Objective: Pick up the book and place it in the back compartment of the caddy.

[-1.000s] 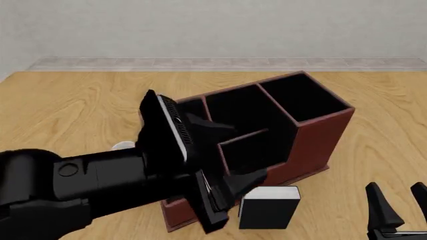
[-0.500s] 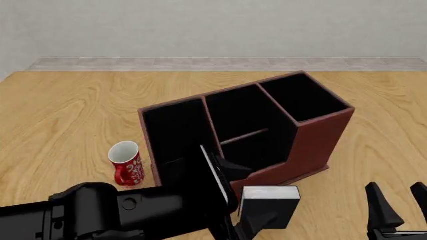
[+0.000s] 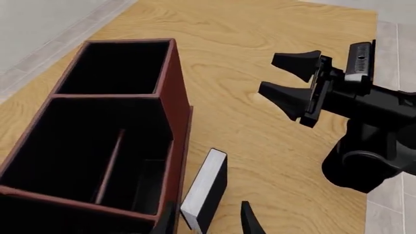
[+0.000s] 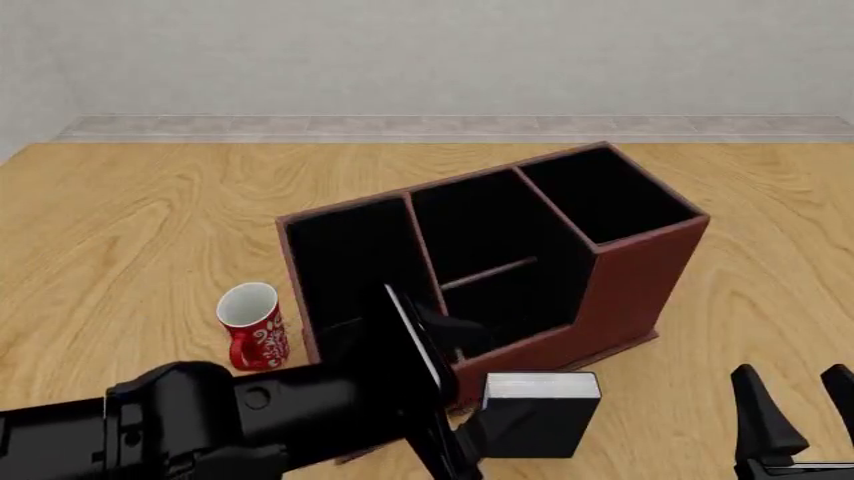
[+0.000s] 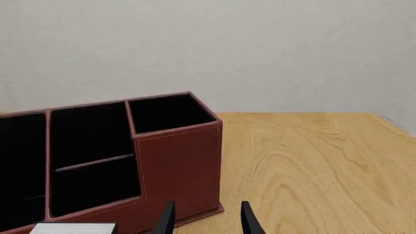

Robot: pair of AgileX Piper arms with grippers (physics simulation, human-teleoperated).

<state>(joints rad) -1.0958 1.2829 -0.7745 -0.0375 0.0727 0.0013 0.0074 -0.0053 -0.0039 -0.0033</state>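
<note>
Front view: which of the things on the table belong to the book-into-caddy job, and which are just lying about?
Part of the job: book, standing beside the caddy; back compartment; left hand, straddling the book.

Just lying about: red-and-white mug; right hand, open and apart from the book.

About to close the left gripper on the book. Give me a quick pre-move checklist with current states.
1. Book upright on the table in front of the caddy: ok.
2. Left gripper open, one finger on each side of the book in the left wrist view: ok.
3. How far down the book the fingers reach: cannot tell, though both tips are in view.
4. Back compartment free of objects: ok, only black lining shows.
5. Right gripper open and apart from the book: ok.
6. Mug clear of the lift path: ok, it stands off the caddy's left end.
</note>
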